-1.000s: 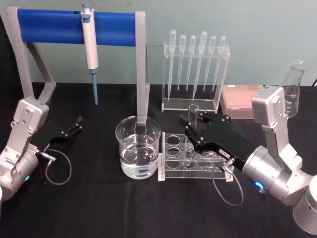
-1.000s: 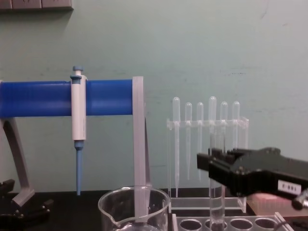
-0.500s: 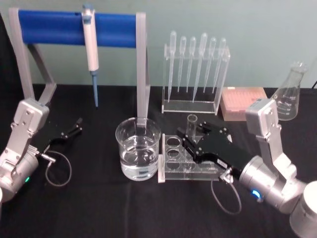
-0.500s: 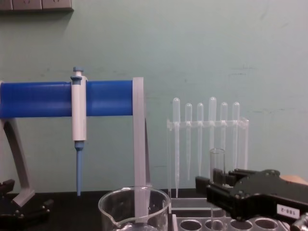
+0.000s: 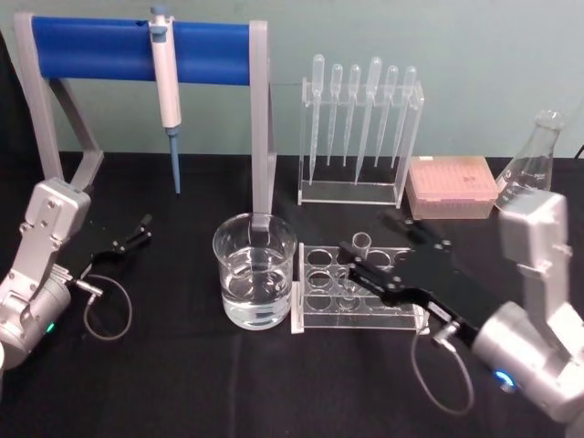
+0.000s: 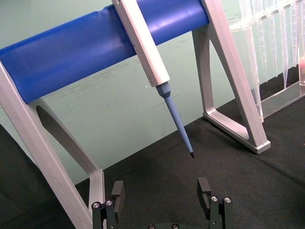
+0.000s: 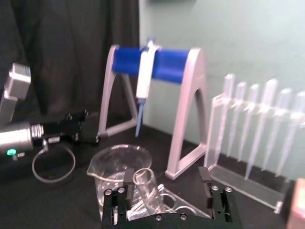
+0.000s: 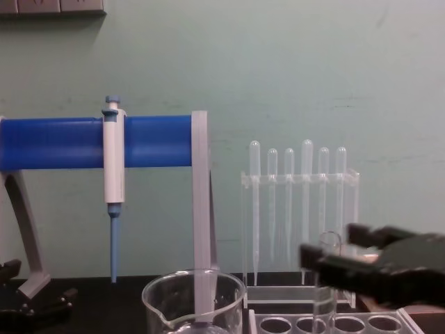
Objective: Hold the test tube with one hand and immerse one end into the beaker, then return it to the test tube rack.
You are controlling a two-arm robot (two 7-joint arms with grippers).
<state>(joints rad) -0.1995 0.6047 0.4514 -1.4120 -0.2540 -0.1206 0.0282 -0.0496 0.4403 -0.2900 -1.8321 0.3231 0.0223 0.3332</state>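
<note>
The test tube [image 5: 361,244] stands in a hole of the clear acrylic rack [image 5: 315,317], leaning slightly. My right gripper [image 5: 390,252] is open, and its black fingers stand wide apart on either side of the tube's upper part without clamping it. In the right wrist view the tube [image 7: 145,184] sits nearer one finger of the right gripper [image 7: 166,179]. The chest view has the tube [image 8: 327,280] just behind the right gripper [image 8: 339,252]. The beaker [image 5: 255,272], holding water, stands just left of the rack, also seen as beaker [image 7: 119,164] and beaker [image 8: 193,299]. My left gripper [image 5: 137,234] rests open at the far left, left gripper [image 6: 161,191].
A white-and-blue pipettor [image 5: 165,78] hangs on the blue-barred stand [image 5: 100,47], whose leg stands behind the beaker. A rack of plastic pipettes [image 5: 359,137], a pink tip box [image 5: 452,187] and a glass flask [image 5: 532,169] stand at the back right.
The right gripper lowered the tube into the rack, opened its fingers and drew back toward the right. The tube now stands free in the rack. The left arm has not moved.
</note>
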